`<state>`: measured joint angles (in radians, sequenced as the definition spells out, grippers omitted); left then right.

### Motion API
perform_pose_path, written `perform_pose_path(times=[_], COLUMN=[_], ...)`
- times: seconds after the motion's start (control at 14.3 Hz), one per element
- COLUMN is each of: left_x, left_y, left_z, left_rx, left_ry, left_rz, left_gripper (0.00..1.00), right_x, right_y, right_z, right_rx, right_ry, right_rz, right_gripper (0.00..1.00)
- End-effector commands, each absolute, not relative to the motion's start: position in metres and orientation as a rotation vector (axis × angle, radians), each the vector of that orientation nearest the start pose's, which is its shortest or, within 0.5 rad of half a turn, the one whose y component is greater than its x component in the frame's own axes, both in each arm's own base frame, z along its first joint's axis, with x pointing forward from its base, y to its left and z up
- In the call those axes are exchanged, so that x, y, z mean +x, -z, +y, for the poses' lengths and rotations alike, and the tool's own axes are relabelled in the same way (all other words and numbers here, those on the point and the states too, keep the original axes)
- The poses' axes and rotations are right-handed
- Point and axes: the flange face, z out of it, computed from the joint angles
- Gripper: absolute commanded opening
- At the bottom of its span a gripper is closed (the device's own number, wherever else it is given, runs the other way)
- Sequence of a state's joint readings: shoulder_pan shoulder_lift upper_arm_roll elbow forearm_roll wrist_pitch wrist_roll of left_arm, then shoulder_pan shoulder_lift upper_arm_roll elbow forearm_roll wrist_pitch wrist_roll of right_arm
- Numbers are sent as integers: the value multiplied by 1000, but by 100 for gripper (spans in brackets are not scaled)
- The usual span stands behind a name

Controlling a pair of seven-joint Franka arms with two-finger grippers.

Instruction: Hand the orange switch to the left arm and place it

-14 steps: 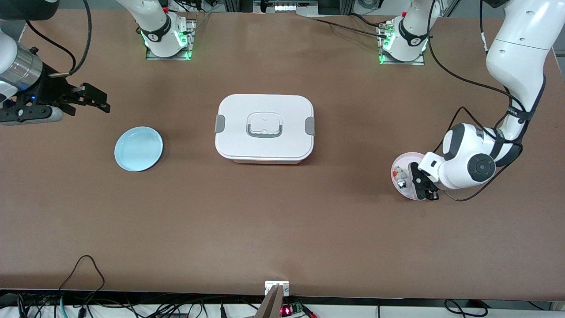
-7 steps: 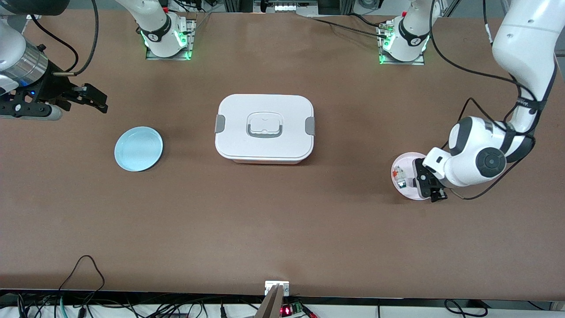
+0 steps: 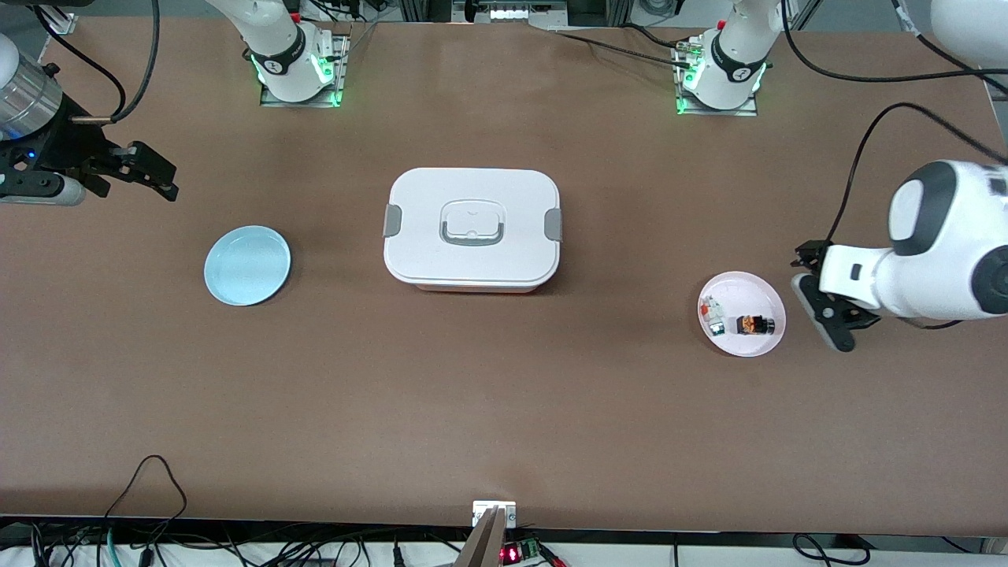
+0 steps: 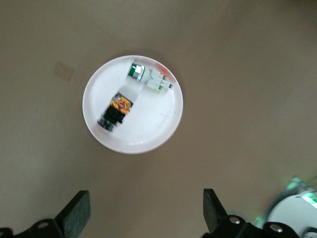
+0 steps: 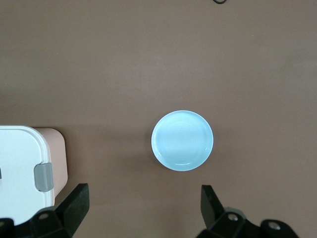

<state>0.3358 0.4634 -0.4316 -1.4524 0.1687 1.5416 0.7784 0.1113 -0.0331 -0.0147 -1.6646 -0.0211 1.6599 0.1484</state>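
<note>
The orange switch (image 3: 755, 324) (image 4: 115, 111) lies on its side on the pink plate (image 3: 764, 343) (image 4: 148, 136) toward the left arm's end of the surface (image 3: 504, 394), beside small red, white and green parts (image 3: 713, 316) (image 4: 150, 77). The left hand (image 3: 819, 303) (image 4: 143, 218) hangs up in the air just beside that plate, fingers spread wide and empty. The box (image 3: 472, 228) (image 5: 22, 168) sits mid-surface. The right hand (image 3: 134, 169) (image 5: 143, 210) hovers spread and empty near the blue plate (image 3: 247, 265) (image 5: 183, 140) at the right arm's end.
</note>
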Motion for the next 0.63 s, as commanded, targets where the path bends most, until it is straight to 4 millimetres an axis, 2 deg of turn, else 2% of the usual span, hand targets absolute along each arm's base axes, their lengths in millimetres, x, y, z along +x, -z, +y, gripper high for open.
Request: perform_pose_path(times=[0.0,0.14,0.28,0.35,0.49,0.56], left_x=[642,632,623,611,600,602], left_y=[-468,-499,-520,-546,-565,-566], left_z=[-16,-17,-15,-25,-33,-28], left_rx=[-3043,-3078,-3073,-3064,-3043,-3040], left_ry=[-601,-615,-585,-488,-348,-309], left_rz=[1027,772,664,583,276,215], left_gripper=[100,100,100,100,100,100], right_x=[551,551,550,549,549,549], right_y=[-612,-613,-615,-616,-618,-618], right_z=[50,49,49,49,49,49], right_rx=[-3158,-3154,-3153,-3153,-3152,-3152], right_ry=[67,69,73,71,73,73], right_rz=[92,92,92,90,90,93], right_gripper=[100,100,100,100,100,100])
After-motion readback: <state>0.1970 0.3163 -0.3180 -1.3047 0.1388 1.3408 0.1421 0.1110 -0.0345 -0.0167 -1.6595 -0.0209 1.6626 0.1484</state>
